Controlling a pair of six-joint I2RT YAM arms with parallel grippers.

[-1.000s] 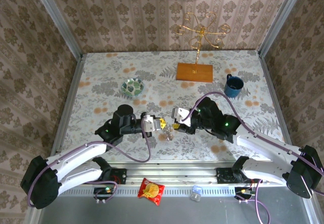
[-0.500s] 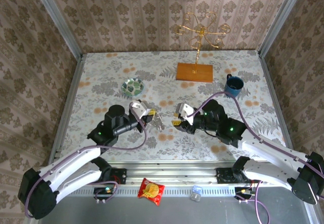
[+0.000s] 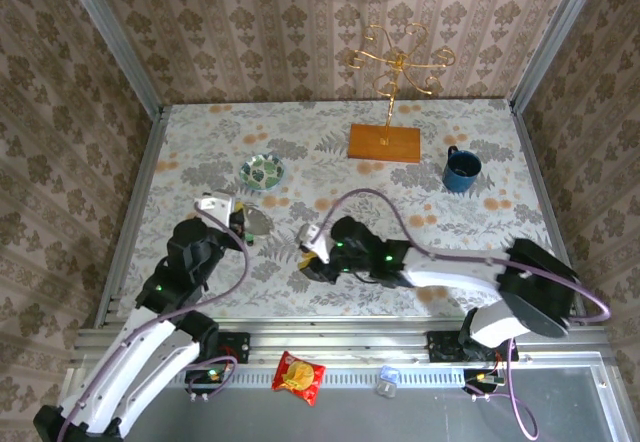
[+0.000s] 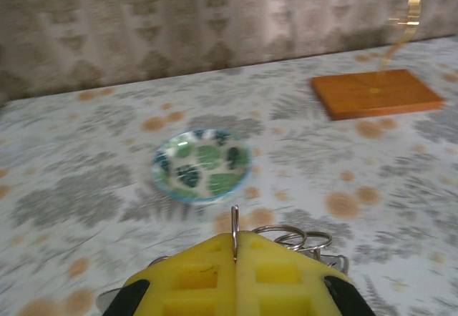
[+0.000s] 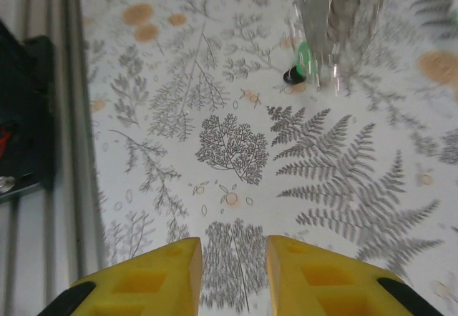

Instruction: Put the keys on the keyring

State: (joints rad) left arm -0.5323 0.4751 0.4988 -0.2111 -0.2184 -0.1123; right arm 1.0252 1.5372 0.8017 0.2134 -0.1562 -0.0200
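Drawn back leftward with the left fingers (image 4: 207, 273) pinched shut on the keyring (image 4: 234, 223); swung across after it with the right fingers (image 5: 157, 273) narrowly parted, empty. Faces the keys (image 5: 333, 16) dangling over the table (image 5: 236, 144); seemingly threaded, though impossible to confirm.

I read no legible text, label, brand or number in any view. The red-and-yellow packet (image 3: 299, 376) at the near edge carries print too small to make out.
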